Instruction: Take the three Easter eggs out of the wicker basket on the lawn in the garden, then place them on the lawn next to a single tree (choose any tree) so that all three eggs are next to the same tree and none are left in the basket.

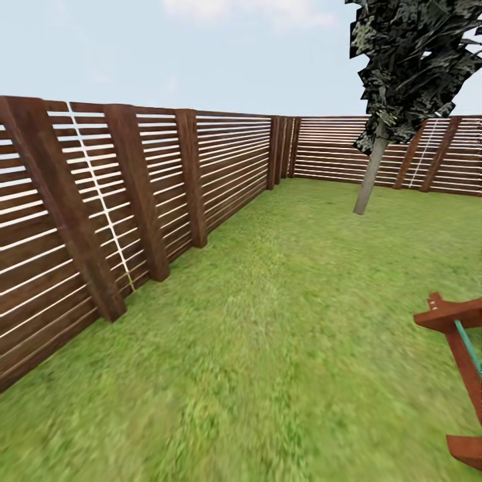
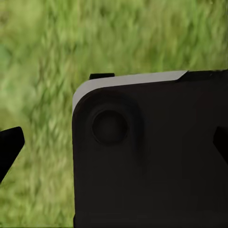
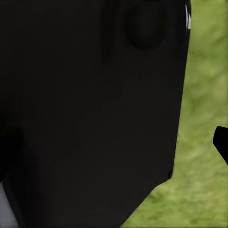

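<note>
Head view: raised, facing level across the lawn [image 1: 281,321] toward the fence [image 1: 201,174] corner at 12 o'clock, tree [image 1: 370,177] at 1 o'clock, far off. Left wrist view: looks down close past a black robot body [image 2: 152,156] onto grass. Right wrist view: likewise, black body [image 3: 90,109] very near; all views share lawn.

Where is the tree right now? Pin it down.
In the head view the tree stands at the upper right, its slim trunk rising from the lawn just in front of the back stretch of wooden fence, near the far corner.
</note>
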Controlling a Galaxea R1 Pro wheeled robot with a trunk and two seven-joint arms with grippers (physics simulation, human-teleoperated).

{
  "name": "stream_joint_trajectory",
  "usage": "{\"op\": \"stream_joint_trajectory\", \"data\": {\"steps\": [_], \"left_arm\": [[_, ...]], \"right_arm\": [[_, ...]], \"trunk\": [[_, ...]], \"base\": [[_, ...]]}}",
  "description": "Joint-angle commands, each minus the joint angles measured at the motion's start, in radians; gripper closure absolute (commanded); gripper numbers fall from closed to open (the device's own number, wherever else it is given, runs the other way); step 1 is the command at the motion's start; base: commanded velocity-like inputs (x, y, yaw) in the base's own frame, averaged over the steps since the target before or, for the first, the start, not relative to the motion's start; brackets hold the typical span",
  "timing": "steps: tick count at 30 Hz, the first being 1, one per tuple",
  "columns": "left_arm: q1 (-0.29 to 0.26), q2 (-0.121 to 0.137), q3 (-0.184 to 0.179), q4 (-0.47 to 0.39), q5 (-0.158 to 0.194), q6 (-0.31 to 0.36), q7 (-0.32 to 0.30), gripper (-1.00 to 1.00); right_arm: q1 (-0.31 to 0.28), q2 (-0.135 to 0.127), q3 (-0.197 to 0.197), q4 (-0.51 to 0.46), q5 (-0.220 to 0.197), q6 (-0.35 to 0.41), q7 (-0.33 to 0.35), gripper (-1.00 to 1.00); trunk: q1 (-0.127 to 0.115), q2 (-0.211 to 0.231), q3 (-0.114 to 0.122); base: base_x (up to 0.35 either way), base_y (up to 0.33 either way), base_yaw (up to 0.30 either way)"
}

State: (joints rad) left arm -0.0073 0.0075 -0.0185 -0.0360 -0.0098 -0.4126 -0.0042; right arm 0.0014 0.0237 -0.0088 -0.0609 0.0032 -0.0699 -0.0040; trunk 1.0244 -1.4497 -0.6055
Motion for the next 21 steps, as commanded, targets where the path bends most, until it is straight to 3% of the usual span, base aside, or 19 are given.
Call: {"op": "stream_joint_trajectory", "data": {"steps": [1,21], "left_arm": [[0.0,0.0,-0.001,0.001,-0.001,-0.003,0.0,-1.0],[0.0,0.0,-0.001,0.001,-0.001,-0.003,0.0,-1.0]], "right_arm": [[0.0,0.0,-0.001,-0.001,0.0,-0.003,0.0,-1.0],[0.0,0.002,-0.002,0.006,-0.001,-0.002,-0.002,-1.0]], "trunk": [[0.001,0.0,-0.001],[0.001,0.0,0.0]], "base": [[0.334,0.105,-0.108],[0.331,0.108,-0.018]]}}
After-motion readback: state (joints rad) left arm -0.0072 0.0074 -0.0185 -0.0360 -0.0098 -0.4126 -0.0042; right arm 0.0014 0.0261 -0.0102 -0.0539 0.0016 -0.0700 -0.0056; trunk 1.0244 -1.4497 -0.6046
